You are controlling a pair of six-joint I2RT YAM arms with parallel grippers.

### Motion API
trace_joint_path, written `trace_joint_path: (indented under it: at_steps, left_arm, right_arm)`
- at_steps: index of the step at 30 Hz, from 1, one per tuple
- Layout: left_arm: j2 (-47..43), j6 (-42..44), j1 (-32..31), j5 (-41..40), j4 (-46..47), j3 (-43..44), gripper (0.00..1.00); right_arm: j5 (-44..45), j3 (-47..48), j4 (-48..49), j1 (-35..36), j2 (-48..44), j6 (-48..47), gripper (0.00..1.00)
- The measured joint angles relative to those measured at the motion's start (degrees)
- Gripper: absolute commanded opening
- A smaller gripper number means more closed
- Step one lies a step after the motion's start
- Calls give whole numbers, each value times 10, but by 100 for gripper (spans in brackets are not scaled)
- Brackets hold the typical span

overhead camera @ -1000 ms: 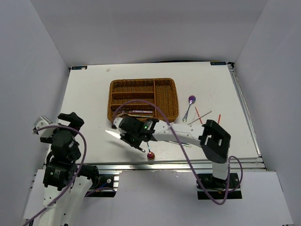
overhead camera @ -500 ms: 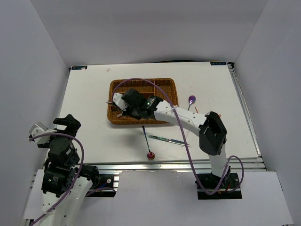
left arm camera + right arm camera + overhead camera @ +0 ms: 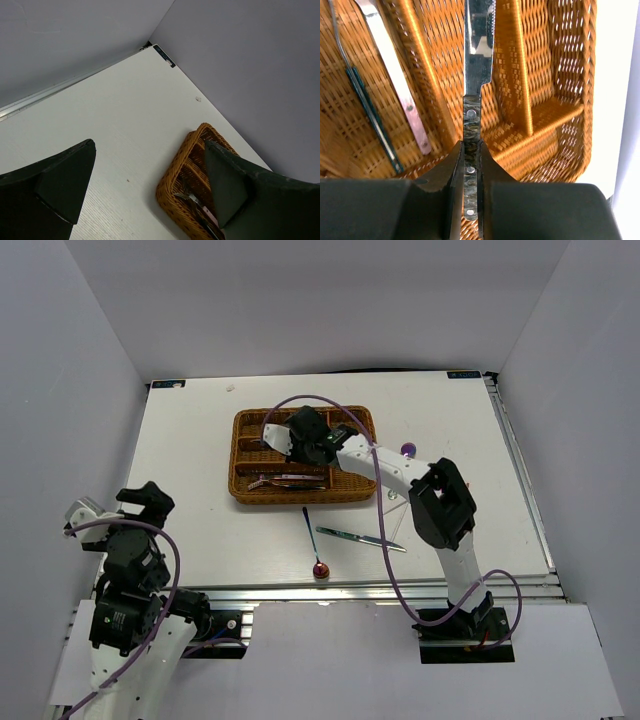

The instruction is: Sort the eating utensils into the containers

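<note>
The brown wicker tray [image 3: 352, 455] sits mid-table. My right gripper [image 3: 290, 437] hangs over its long slots, shut on the marbled handle of a knife [image 3: 471, 120]. The knife's shiny blade [image 3: 479, 40] points along a slot between two dividers. In the right wrist view the gripper [image 3: 471, 150] pinches the handle flat. One neighbouring slot holds a pink-handled utensil [image 3: 400, 90] and a dark-handled one [image 3: 367, 115]. A red-bowled spoon [image 3: 319, 569] and another knife [image 3: 360, 538] lie on the table in front of the tray. My left gripper [image 3: 145, 502] is open near the left edge, holding nothing.
A purple spoon [image 3: 407, 450] lies right of the tray, partly behind the right arm. In the left wrist view, the tray's near corner [image 3: 182, 172] shows between the open fingers [image 3: 65, 185]. White walls close in the table on three sides.
The right arm carried the knife from the table in front of the tray's left corner up over the tray. The left arm barely moved.
</note>
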Motion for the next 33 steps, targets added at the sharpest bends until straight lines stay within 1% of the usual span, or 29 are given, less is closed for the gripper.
trace_joint_path:
  at_steps: [5,12,16,18,20,21,22,24,25,26,29,33]
  left_arm:
    - [5,2,0,6,3,0,98]
    - [5,7,0,14,9,-4,98]
    - [5,10,0,21,10,-7,98]
    - [4,11,0,23,10,-7,98]
    - [4,12,0,25,10,-7,98]
    - [4,13,0,25,10,-7,98]
    - [4,13,0,25,10,-7,98]
    - [2,14,0,26,11,-7,98]
    - [0,15,0,26,11,-7,98]
    - [-3,15,0,26,11,-7,98]
    - [-7,15,0,26,11,-8,98]
    - [-11,15,0,26,13,-8,98]
  right_arm:
    - [-13,-24,48,1,-3,-43,0]
    - [-5,1,85,2,17,-89,0]
    - [-9,2,97,-2,33,-98,0]
    - [-12,2,102,-4,42,-102,3]
    - [-14,-2,113,-5,47,-104,15]
    - [-15,-6,119,-5,47,-104,24]
    - [-16,-8,122,-5,47,-104,38]
    - [-22,-8,126,-6,48,-102,43]
    - [-25,-8,131,-6,47,-101,81]
    - [-28,-8,137,-6,47,-97,89]
    - [-29,-17,161,-6,42,-100,89]
    - [-25,-31,170,-6,18,-85,89]
